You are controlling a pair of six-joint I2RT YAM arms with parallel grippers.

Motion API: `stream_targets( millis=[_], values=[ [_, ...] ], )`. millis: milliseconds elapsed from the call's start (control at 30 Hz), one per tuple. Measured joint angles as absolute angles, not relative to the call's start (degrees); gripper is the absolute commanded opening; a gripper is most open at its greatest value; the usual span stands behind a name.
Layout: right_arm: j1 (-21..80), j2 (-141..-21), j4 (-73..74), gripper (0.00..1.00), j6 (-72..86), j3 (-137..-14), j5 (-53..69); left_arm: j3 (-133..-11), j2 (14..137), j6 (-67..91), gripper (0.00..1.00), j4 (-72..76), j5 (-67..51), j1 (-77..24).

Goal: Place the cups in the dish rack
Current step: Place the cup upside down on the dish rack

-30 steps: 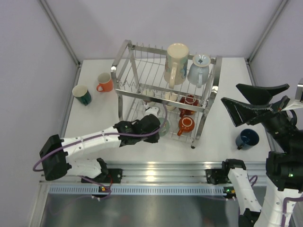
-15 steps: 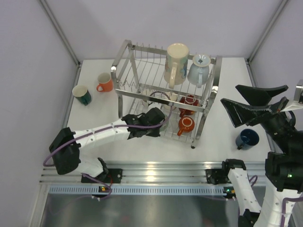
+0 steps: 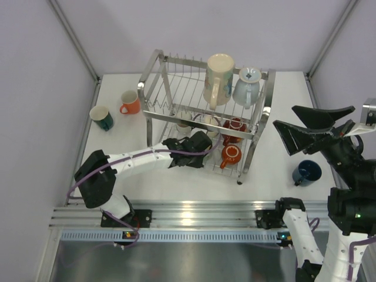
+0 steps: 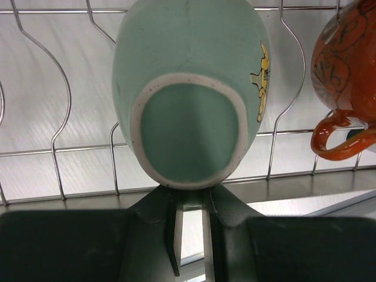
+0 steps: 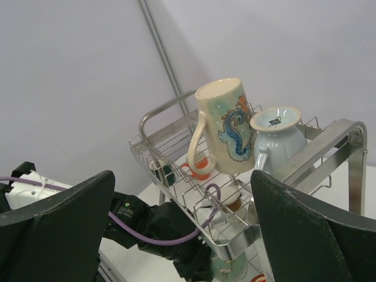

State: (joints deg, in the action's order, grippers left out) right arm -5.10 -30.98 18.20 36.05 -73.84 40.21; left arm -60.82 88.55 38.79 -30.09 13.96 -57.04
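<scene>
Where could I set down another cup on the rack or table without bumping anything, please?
The rack's upper tier is bare wire left of the printed mug. The table is free between the rack and the navy cup. The lower tier is crowded: red cups and the left gripper holding the mint cup.

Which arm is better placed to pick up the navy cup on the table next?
Right. The right pincer is wide open and empty, and the navy cup sits close by on its side. The left pincer is occupied inside the dish rack, gripping the mint cup.
</scene>
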Motion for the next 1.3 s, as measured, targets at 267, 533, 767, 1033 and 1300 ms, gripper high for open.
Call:
stream_targets(
  millis=[267,533,767,1033,1300],
  values=[
    [-5.1,-30.7,18.6,0.99,35.5,-73.5,40.1,-63.5,92.2,37.8,0.11,-29.2,13.7,-57.0],
    [-5.1,-30.7,19.1,0.99,34.6,-73.5,40.1,-64.8,93.6,37.3,0.24,-28.2,12.9,-57.0],
    [-5.1,-30.7,19.4,0.99,34.5,-73.5,40.0,-64.8,93.6,37.3,0.30,-28.1,12.5,-56.9],
    [-5.1,-30.7,19.5,0.99,34.5,-73.5,39.7,-64.8,93.6,37.3,0.41,-28.2,11.3,-56.9],
    [-5.1,-30.7,20.6,0.99,34.5,-73.5,39.4,-64.0,91.9,37.3,0.42,-28.4,10.9,-56.9]
  ],
)
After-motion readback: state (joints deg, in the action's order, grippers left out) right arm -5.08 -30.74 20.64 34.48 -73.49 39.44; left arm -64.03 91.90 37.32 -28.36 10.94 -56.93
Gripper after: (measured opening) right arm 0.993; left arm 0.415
